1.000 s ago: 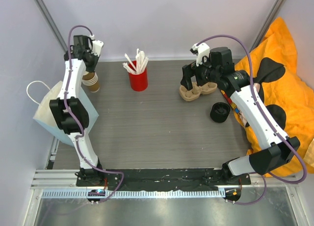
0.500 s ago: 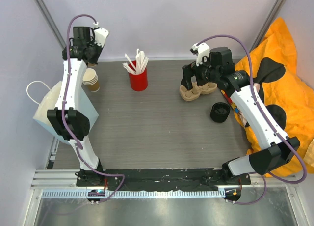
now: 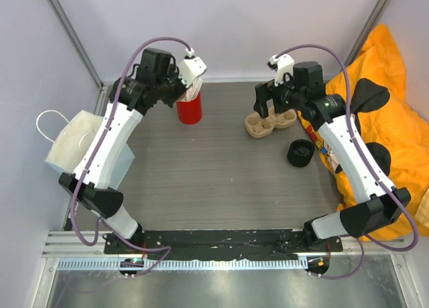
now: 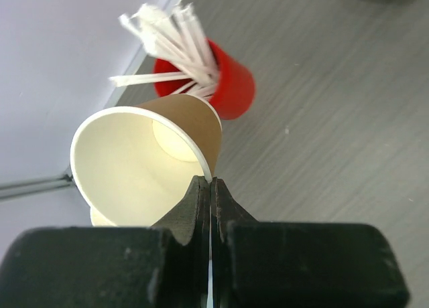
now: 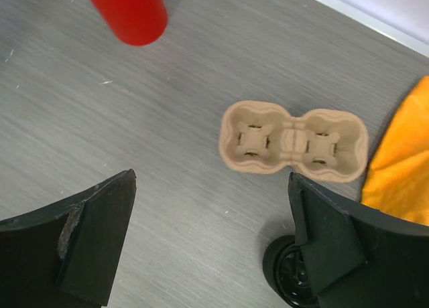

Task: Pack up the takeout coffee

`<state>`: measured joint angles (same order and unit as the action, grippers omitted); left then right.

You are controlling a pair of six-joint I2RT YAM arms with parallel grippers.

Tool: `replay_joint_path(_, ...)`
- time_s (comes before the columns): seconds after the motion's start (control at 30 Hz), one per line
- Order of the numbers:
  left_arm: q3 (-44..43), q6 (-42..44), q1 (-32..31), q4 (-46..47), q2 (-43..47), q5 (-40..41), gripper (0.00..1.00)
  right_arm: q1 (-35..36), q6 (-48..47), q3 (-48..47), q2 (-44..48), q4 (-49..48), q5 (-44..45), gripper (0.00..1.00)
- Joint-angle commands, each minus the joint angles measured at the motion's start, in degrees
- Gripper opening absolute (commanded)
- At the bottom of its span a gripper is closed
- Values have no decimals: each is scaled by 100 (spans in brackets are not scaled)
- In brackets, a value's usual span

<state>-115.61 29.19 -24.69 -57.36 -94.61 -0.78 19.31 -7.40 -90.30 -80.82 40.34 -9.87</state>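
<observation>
The takeout coffee cup point(image 4: 134, 167), tan kraft outside and white inside, hangs tilted in the left wrist view. My left gripper point(image 4: 211, 184) is shut on its rim. In the top view this gripper point(image 3: 177, 88) is raised beside the red cup, and the tan cup is hidden under it. The moulded cardboard cup carrier point(image 3: 271, 124) lies at the back right and also shows in the right wrist view point(image 5: 293, 140). My right gripper point(image 3: 275, 107) hovers above it, open and empty point(image 5: 211, 181).
The red cup of white sticks point(image 3: 190, 109) stands at the back middle, close to the held cup point(image 4: 231, 87). A black lid point(image 3: 300, 152) lies near the carrier. A paper bag with a white handle point(image 3: 74, 144) sits at the left edge. An orange cloth point(image 3: 389, 120) lies on the right.
My left arm has swung right from the back-left corner to the red cup, with the tan cup in its jaws. My right gripper has shifted slightly over the carrier.
</observation>
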Motion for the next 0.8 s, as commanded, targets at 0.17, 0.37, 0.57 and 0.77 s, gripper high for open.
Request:
replay_joint_path(0.17, 1047, -167, -1318, -399, 935, 147, 0, -691, 19, -392, 242, -254, 231, 100)
replay_joint_path(0.37, 2040, -449, -2057, -13, 1208, 271, 0, -1140, -33, -147, 408, -202, 240, 100)
replay_joint_path(0.57, 2745, -739, -2426, 339, 1138, -98, 0, -1368, -271, 258, 751, -17, 345, 100)
replay_joint_path(0.77, 3325, -976, -2690, 902, 971, -291, 0, -1492, -385, 689, 1076, 62, 389, 100)
